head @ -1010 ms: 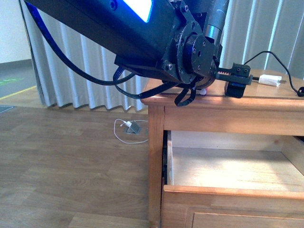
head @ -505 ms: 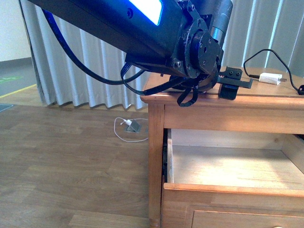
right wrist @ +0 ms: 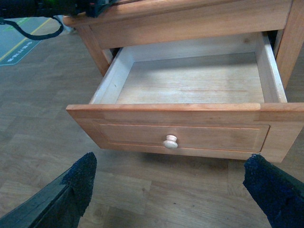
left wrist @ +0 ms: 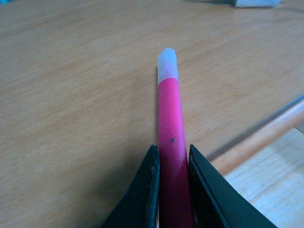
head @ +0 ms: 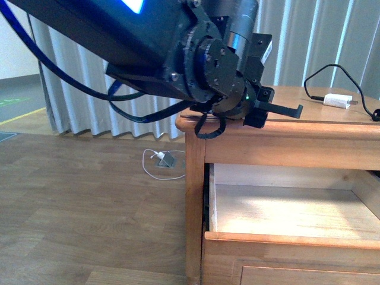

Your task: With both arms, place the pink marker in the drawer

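Left jaws: drawn in narrow and clamped on the pink marker (left wrist: 169, 142). One black finger (left wrist: 148, 187) presses each side of the barrel, and nothing else sits between them. Only the tips of the fingers show in the left wrist view.

Marker: the long axis runs straight out from the jaws, in line with the fingers. The pale whitish end (left wrist: 167, 65) is farthest from the grip and the pink barrel is nearest. It sits over the wooden worktop (left wrist: 71, 95), close to the front edge. Cannot tell whether it rests on the wood or hangs just clear. The white end points toward the side where the white charger plug (head: 336, 101) and its black cable (head: 314, 76) lie.

Front view: the left arm (head: 178, 53) reaches across the near corner of the worktop. One flat finger (head: 280, 108) shows roughly level along the front edge. The marker itself is hidden behind the arm here.

Right jaws: spread wide, the two black fingers (right wrist: 71, 190) far out to either side, gripping nothing. They are low over the floor (right wrist: 156, 190), in front of the drawer (right wrist: 190, 85) and apart from it.

Drawer: pulled well out, with pale wood inside. The round knob (right wrist: 170, 141) faces the right wrist camera.
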`<state>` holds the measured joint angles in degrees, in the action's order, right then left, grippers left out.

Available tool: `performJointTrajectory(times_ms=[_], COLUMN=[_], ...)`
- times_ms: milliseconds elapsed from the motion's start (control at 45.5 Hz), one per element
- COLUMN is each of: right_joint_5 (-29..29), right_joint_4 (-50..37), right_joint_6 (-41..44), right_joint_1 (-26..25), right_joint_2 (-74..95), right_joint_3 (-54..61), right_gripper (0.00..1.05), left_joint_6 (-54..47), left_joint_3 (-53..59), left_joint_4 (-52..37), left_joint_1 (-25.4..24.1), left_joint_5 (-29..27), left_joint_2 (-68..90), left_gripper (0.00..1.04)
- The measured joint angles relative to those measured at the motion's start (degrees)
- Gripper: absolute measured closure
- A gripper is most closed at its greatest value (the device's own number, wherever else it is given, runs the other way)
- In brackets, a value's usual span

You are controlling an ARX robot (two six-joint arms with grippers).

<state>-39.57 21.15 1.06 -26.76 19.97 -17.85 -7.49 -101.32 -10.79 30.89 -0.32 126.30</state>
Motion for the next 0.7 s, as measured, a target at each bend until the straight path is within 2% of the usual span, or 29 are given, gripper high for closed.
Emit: performJointTrajectory(times_ms=[198, 373, 483, 703], right_joint_5=[0.00, 0.00, 0.00, 0.00], right_joint_4=[0.00, 0.00, 0.00, 0.00], right_joint_6=[0.00, 0.00, 0.00, 0.00], right_joint_1=[0.00, 0.00, 0.00, 0.00], right_joint_2=[0.00, 0.00, 0.00, 0.00], right_joint_3=[0.00, 0.02, 0.02, 0.02], right_gripper=[0.08, 0.08, 0.08, 0.08], left_joint_6=[-5.53, -7.54, -8.61, -8.96], left_joint_3=[14.05, 20.87, 25.35, 28.52], left_joint_4=[-6.45, -9.31, -10.12, -13.81], left_joint_1=[-2.38, -3.65, -4.24, -4.42], left_joint_5=[16.70, 25.68, 28.92, 28.85], left_joint_2=[-12.44, -17.53, -18.18, -13.68], left_gripper=[0.90, 0.90, 0.90, 0.90])
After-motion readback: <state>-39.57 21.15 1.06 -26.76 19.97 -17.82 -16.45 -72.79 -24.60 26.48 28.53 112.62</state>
